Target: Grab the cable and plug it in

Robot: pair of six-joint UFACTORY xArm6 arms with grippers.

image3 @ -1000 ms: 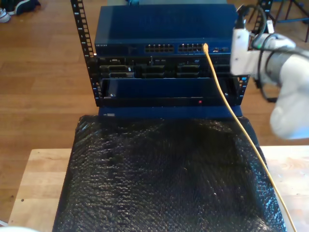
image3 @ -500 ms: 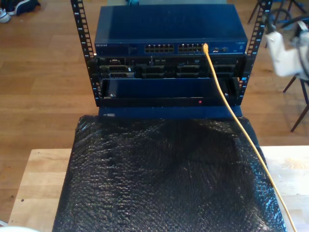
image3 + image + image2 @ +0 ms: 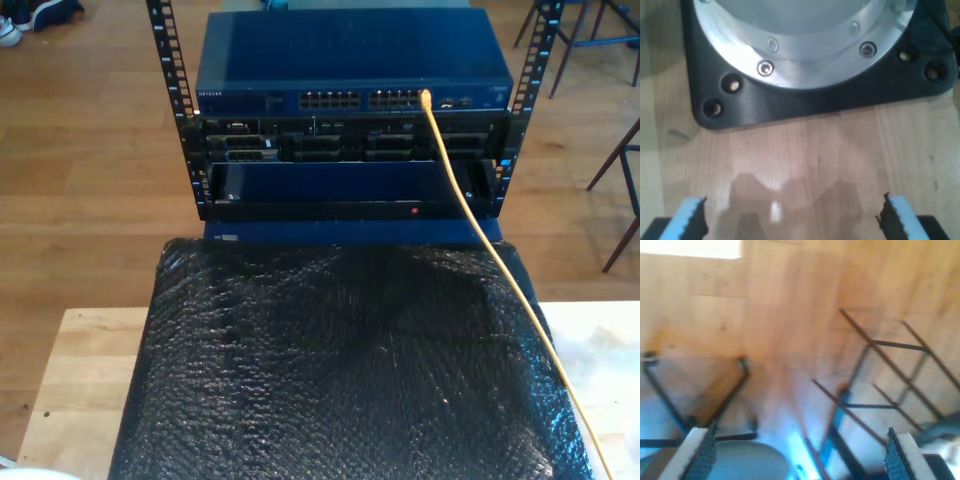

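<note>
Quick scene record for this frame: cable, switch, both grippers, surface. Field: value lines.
cable: yellow-orange cable, plug end seated in a port at the exterior view's right end of the port row; the rest trails down over the mat
switch: blue network switch at the top of the rack
mat: black bubble wrap over the wooden table
first gripper: my first gripper open, empty, over bare wood by a black base plate
second gripper: my second gripper open, empty, facing the floor
task state: plugged in

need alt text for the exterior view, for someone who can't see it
A yellow-orange cable is plugged into a port at the exterior view's right end of a blue network switch in a black rack. It trails down across a black bubble-wrap sheet covering a wooden table.
</note>
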